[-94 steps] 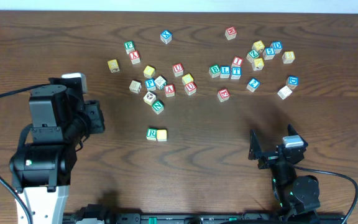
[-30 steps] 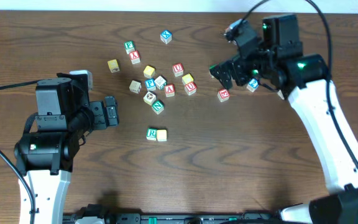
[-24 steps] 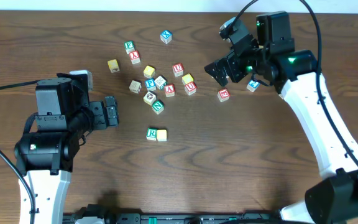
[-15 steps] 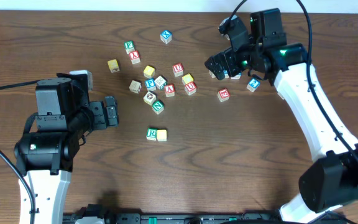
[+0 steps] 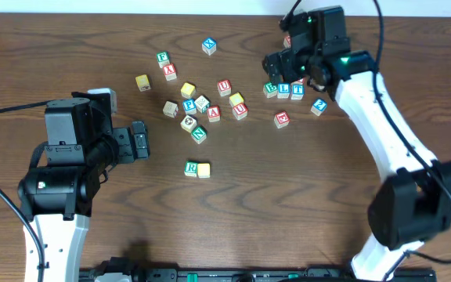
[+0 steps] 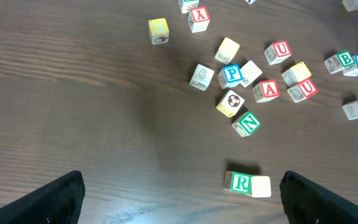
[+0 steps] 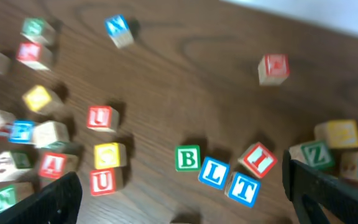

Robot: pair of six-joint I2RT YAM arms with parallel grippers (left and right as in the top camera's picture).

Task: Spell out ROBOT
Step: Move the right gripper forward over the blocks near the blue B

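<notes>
Right gripper point(image 7: 182, 196) has drawn back toward the far side, jaws spread, uncovering B cube point(image 5: 271, 88), L cube point(image 5: 283, 91), T cube point(image 5: 297, 90) in a row; R cube point(image 5: 191, 168) touches a yellow cube point(image 5: 203, 169) (left gripper point(image 6: 180, 190), spread, unmoved). Right arm point(image 5: 366, 95) hides further cubes overhead

R cube point(image 5: 191, 167) touching yellow cube point(image 5: 203, 169), side by side on table point(image 5: 288, 204). B cube point(image 5: 271, 89), L cube point(image 5: 283, 91), T cube point(image 5: 297, 91) in row, upper right. Right gripper point(image 5: 277, 64) just above row. Left gripper point(image 5: 139, 141) well apart from R cube, on its left
</notes>
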